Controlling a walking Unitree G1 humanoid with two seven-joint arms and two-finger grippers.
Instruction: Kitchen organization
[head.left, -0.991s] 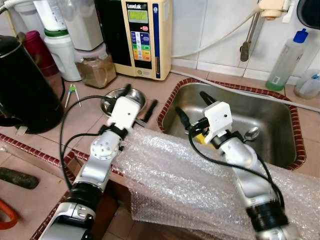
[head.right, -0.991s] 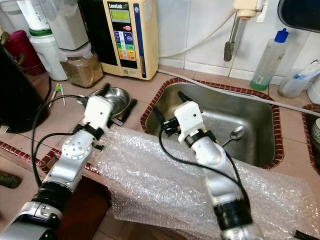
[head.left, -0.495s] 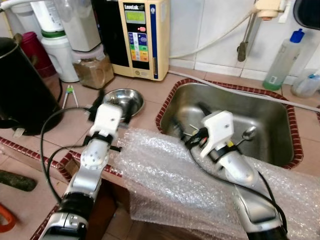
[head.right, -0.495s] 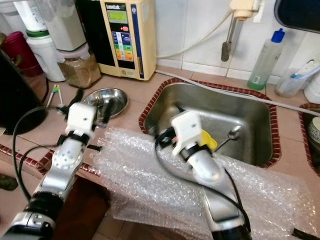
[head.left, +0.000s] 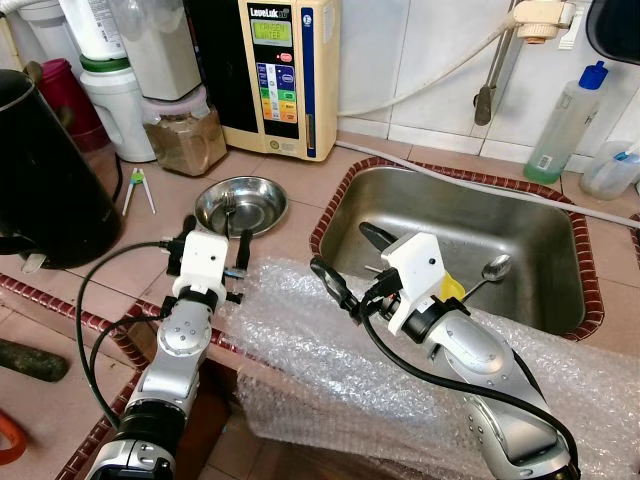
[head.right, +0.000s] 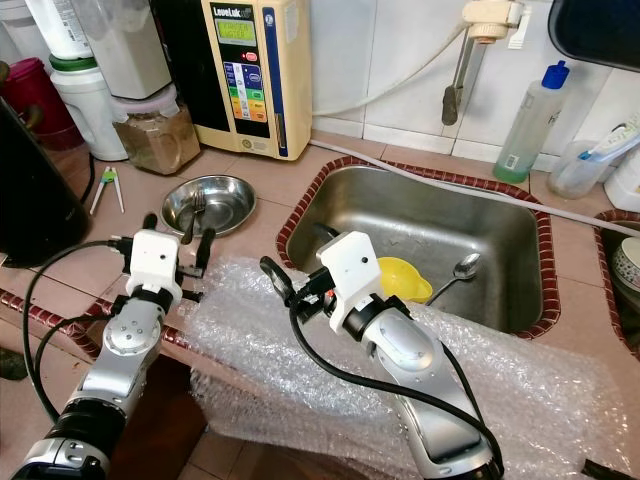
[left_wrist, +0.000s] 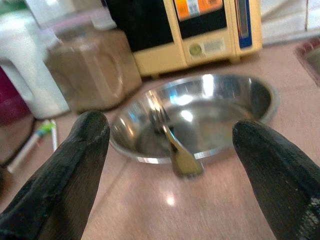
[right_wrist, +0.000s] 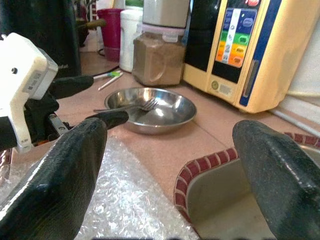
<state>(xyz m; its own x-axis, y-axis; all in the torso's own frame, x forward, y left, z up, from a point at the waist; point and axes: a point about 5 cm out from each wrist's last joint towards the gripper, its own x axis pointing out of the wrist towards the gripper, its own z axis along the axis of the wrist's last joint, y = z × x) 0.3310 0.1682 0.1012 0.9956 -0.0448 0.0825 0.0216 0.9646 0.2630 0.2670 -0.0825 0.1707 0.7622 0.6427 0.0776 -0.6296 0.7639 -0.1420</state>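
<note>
This is a home kitchen: a terracotta-tiled counter (head.left: 300, 190) edged in dark red trim carries a stainless steel sink (head.left: 520, 230) set into it, with white wall tiles (head.left: 420, 50) behind. At the far left stand a yellow water ionizer (head.left: 283, 70), a jar of brown powder (head.left: 185, 135), a white filter jug (head.left: 118, 105) and a black kettle (head.left: 45, 175). A steel bowl with a fork (head.left: 240, 205) rests near the sink, a spoon (head.left: 492, 270) and yellow funnel (head.right: 400, 280) lie in the basin, and a dish-soap bottle (head.left: 565, 125) stands at the far right.
</note>
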